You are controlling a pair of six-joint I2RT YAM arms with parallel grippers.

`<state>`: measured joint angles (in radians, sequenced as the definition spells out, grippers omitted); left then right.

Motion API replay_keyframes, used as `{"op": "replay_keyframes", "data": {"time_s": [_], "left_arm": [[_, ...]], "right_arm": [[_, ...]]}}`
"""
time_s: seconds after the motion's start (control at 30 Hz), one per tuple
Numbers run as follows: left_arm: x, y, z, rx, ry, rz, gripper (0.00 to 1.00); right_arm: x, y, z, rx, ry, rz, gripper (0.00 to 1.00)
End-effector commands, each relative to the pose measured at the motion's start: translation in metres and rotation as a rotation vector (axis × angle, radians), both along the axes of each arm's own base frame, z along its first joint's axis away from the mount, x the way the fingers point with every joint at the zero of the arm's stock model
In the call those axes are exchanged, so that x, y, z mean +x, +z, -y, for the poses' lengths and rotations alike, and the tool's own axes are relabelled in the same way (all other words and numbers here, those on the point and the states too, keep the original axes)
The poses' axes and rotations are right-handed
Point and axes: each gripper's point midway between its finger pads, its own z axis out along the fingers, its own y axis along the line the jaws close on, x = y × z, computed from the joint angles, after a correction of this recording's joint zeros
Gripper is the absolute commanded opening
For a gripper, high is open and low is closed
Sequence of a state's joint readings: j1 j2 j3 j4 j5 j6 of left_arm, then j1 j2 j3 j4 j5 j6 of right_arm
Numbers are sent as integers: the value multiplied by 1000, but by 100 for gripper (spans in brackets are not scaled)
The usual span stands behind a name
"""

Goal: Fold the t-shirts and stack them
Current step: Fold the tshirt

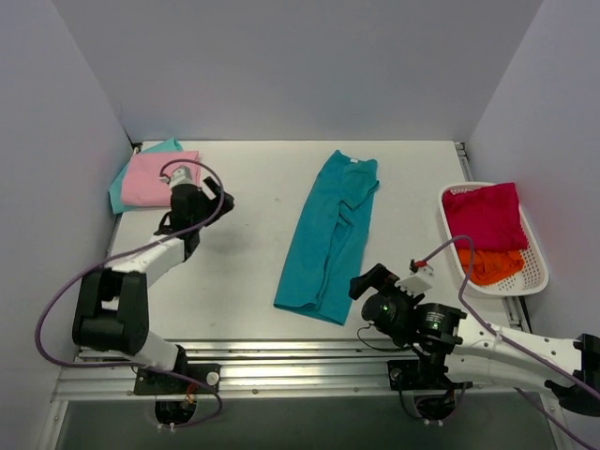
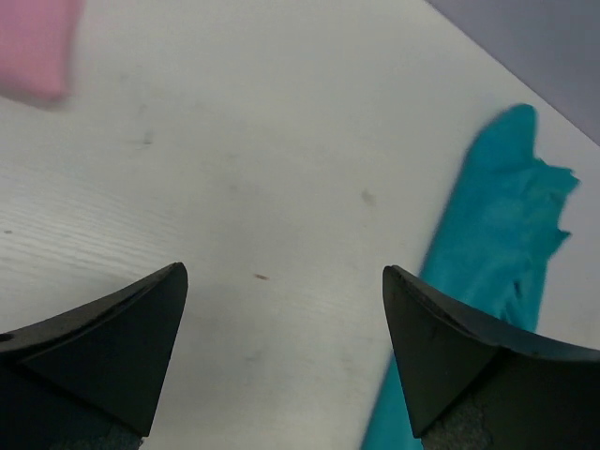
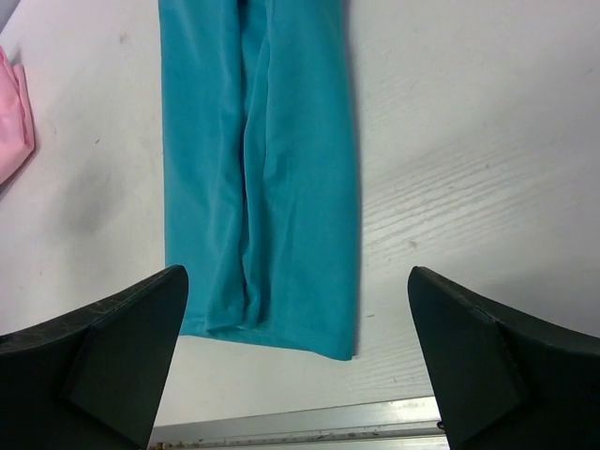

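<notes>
A large teal t-shirt [image 1: 330, 234] [image 3: 258, 169] [image 2: 497, 244] lies folded lengthwise into a long strip across the middle of the table. A folded pink t-shirt [image 1: 155, 176] [image 2: 36, 47] [image 3: 11, 117] rests on a light mint-teal one [image 1: 131, 173] at the back left. Crimson [image 1: 485, 216] and orange [image 1: 490, 265] t-shirts fill the white basket [image 1: 536, 272] on the right. My left gripper [image 1: 221, 200] [image 2: 284, 352] hovers open just right of the pink stack, holding nothing. Above the strip's near hem, my right gripper [image 1: 364, 281] [image 3: 295, 361] stands open and empty.
A metal rail [image 1: 281, 352] [image 3: 300, 422] runs along the table's near edge. Grey walls enclose the back and both sides. A purple cable [image 1: 112, 262] loops around the left arm.
</notes>
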<state>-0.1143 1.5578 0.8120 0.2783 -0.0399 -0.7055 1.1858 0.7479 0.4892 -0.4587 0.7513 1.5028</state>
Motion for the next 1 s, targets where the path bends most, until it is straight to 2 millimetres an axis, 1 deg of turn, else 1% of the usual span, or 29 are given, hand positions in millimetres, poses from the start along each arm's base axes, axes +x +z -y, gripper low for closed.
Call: {"op": "replay_keyframes", "data": {"time_s": [0.0,0.03,0.07,0.1,0.13,0.17,0.2,0.23,0.27,0.33,0.37,0.4,0.47,0.5,0.53,0.57,0.6,0.7,0.77,0.8,0.83,0.87,0.9,0.93,0.97], "left_arm": [[-30,71,33,212,-38,60,94],[-42,68,44,218,-71,36,94],[-55,63,48,184,-86,4,94],[-63,57,50,164,-99,-14,94],[-69,52,53,150,-114,-34,94],[-83,41,60,142,-148,-67,94],[-90,35,63,150,-165,-90,94],[-99,29,67,161,-183,-115,94],[-118,15,78,184,-233,-150,94],[-138,-1,87,197,-266,-184,94],[-148,-6,98,180,-304,-187,95],[-161,-21,101,175,-336,-225,97],[-176,-31,107,175,-381,-255,99],[-188,-42,110,181,-406,-284,100],[-195,-46,116,164,-438,-295,100],[-198,-47,124,141,-467,-285,100],[-209,-52,132,137,-508,-298,100],[-216,-61,138,163,-535,-314,100],[-218,-69,144,151,-560,-310,100],[-218,-73,150,133,-581,-307,100],[-215,-71,152,124,-582,-287,100],[-219,-80,154,121,-601,-321,100],[-214,-78,161,105,-608,-296,100],[-214,-84,164,104,-616,-303,95],[-213,-86,167,101,-624,-307,93]], "right_arm": [[3,7,31,-95,-65,55,100],[4,8,25,-74,-56,60,100],[4,6,21,-70,-42,61,100],[3,-1,20,-90,-21,53,100],[0,-6,14,-80,5,35,100],[1,-10,3,-54,22,34,100],[0,-15,-1,-49,38,25,100],[-3,-26,-9,-41,67,7,100],[-5,-32,-12,-41,82,0,100],[-8,-42,-19,-19,98,-9,100],[-10,-44,-23,-7,111,-9,100],[-12,-46,-26,6,118,-8,97],[-16,-52,-34,32,138,-7,95],[-17,-54,-35,38,140,-7,95],[-19,-58,-36,34,140,-12,95],[-22,-63,-37,42,138,-20,95],[-23,-66,-38,39,140,-24,94],[-27,-77,-44,36,145,-38,93],[-28,-81,-50,42,144,-44,91],[-28,-84,-53,32,147,-46,91],[-29,-85,-54,26,147,-47,91],[-28,-84,-58,33,144,-47,90],[-30,-87,-59,11,148,-49,90],[-29,-88,-59,5,146,-49,90],[-29,-86,-62,1,147,-46,89]]}}
